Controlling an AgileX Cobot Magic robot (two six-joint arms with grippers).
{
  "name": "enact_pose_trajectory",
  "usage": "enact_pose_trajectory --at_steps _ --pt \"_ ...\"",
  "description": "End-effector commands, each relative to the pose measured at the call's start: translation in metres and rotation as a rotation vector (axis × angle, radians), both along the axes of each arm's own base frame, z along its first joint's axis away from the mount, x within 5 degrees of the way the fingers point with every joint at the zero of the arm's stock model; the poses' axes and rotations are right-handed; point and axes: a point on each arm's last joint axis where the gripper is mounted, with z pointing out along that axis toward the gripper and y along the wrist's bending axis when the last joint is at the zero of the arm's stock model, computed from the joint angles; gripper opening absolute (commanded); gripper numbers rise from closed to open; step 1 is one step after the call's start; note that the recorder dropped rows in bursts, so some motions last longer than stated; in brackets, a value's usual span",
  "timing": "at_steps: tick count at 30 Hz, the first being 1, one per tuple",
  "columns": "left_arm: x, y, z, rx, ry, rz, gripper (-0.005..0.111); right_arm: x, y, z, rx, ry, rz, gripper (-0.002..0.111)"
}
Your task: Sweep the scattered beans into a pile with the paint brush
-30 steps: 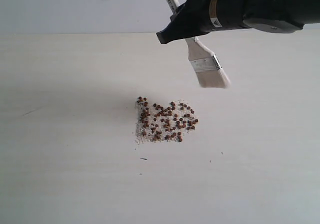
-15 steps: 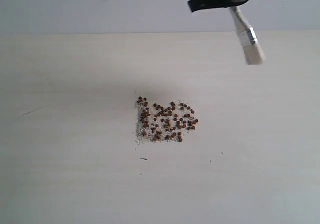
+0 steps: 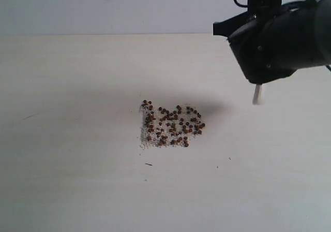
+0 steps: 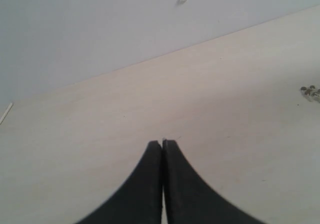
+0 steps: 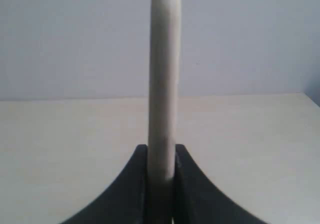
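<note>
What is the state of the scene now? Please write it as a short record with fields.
beans: one loose patch, mixed with whitish grains, in the middle of the table
paint brush: only its pale tip shows under the arm in the exterior view, to the right of the beans and apart from them
right gripper: shut on the paint brush
left gripper: shut, holding nothing, away from the beans
</note>
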Motion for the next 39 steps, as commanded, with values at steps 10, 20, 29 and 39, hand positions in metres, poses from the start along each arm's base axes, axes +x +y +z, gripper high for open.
enact_pose_trajectory --at_steps 10,20,29,39 --pt "0.0 0.0 0.001 -0.007 -0.006 0.003 0.0 0.005 0.013 0.007 -0.159 -0.038 0.004 0.0" --pt "0.0 0.0 0.001 -0.007 -0.006 0.003 0.0 0.004 0.06 0.061 -0.516 0.093 0.711 0.0" --pt "0.0 0.0 0.001 -0.007 -0.006 0.003 0.0 -0.049 0.026 0.099 -0.492 0.012 0.75 0.0" --pt "0.0 0.0 0.001 -0.007 -0.006 0.003 0.0 -0.111 -0.012 0.112 -0.27 -0.068 0.762 0.0"
